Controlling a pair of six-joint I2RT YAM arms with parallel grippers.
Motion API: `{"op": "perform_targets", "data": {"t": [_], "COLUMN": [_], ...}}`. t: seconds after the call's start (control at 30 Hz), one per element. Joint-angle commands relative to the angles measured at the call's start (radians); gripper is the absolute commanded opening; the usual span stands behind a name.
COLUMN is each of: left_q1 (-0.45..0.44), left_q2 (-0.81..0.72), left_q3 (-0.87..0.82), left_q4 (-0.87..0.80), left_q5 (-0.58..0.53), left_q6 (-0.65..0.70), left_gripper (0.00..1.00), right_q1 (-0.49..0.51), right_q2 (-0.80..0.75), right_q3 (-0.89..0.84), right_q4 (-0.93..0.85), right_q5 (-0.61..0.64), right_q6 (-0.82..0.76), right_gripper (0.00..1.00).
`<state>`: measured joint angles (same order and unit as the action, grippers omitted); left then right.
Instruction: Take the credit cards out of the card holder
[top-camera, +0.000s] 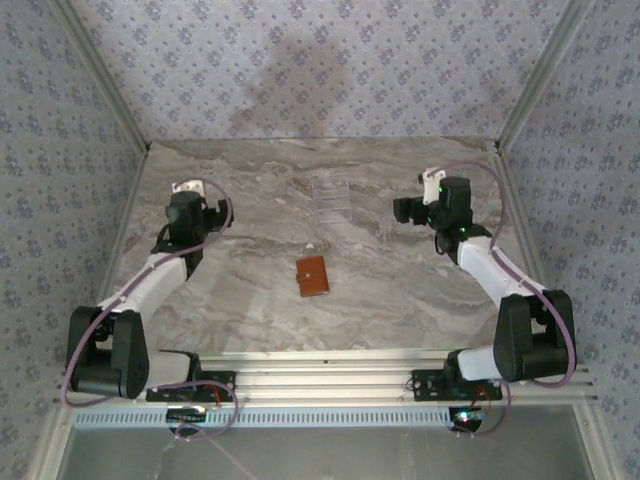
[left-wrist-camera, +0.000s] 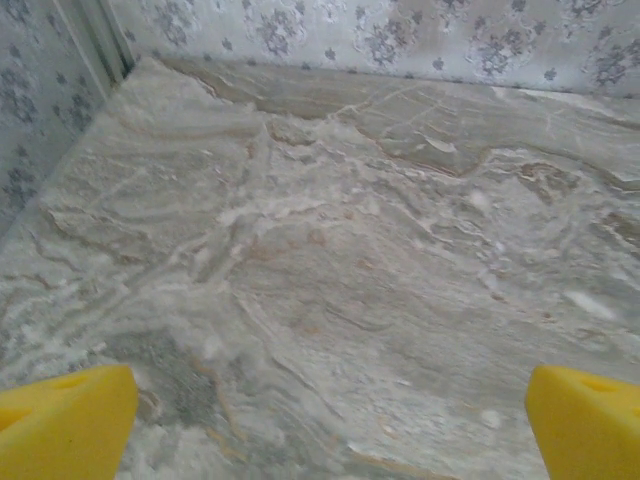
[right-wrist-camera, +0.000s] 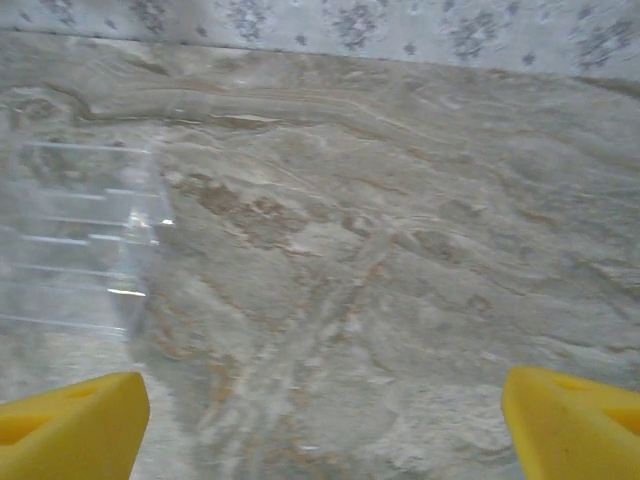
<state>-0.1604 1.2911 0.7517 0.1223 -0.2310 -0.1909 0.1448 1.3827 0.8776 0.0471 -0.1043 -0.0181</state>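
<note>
Card holder (top-camera: 313, 276) lies flat and folded shut, brown side up, at centre of top view on marble table (top-camera: 400, 300), apart from both arms. Clear tray (top-camera: 330, 203) sits above it in frame, not touching. Left gripper (top-camera: 190, 190) mid-left over bare marble; in wrist view its yellow fingertips (left-wrist-camera: 65, 425) sit at lower corners, spread wide, nothing between. Right gripper (top-camera: 405, 210) mid-right, near tray; its fingertips (right-wrist-camera: 70, 425) sit at lower corners, spread wide, empty, with tray at left edge.

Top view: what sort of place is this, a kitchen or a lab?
Probably a small robot test booth, not a home: a marble-look table boxed in by flowered wallpaper panels, and two robot arms bolted to a metal rail at its near edge.
</note>
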Motion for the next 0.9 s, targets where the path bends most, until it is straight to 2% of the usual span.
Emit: {"op": "perform_targets", "data": {"t": [0.0,0.17,0.3,0.53,0.77,0.87], "left_q1": [-0.043,-0.157,-0.212,-0.249,-0.255,-0.256], "left_q2": [-0.011,0.087,0.209,0.360,0.426,0.422], "left_q3": [0.096,0.247,0.363,0.479,0.523,0.513], "left_q4": [-0.282,-0.477,-0.539,-0.481,-0.489,-0.485], "left_q5": [0.031,0.015,0.126,0.286,0.325,0.325], "left_q6": [-0.142,-0.221,-0.313,-0.423,-0.450,-0.457], "left_gripper": [0.99,1.00,0.98,0.95,0.93,0.93], "right_q1": [0.054,0.125,0.159,0.176,0.204,0.210], "right_q2": [0.063,0.206,0.339,0.544,0.711,0.756], "right_q3": [0.109,0.273,0.427,0.618,0.797,0.843], "right_q4": [-0.262,-0.373,-0.445,-0.500,-0.552,-0.556], "right_q5": [-0.043,-0.094,-0.126,-0.141,-0.121,-0.123], "right_q6": [0.098,0.189,0.216,0.251,0.259,0.262], "right_gripper": [0.89,0.78,0.61,0.47,0.34,0.32]}}
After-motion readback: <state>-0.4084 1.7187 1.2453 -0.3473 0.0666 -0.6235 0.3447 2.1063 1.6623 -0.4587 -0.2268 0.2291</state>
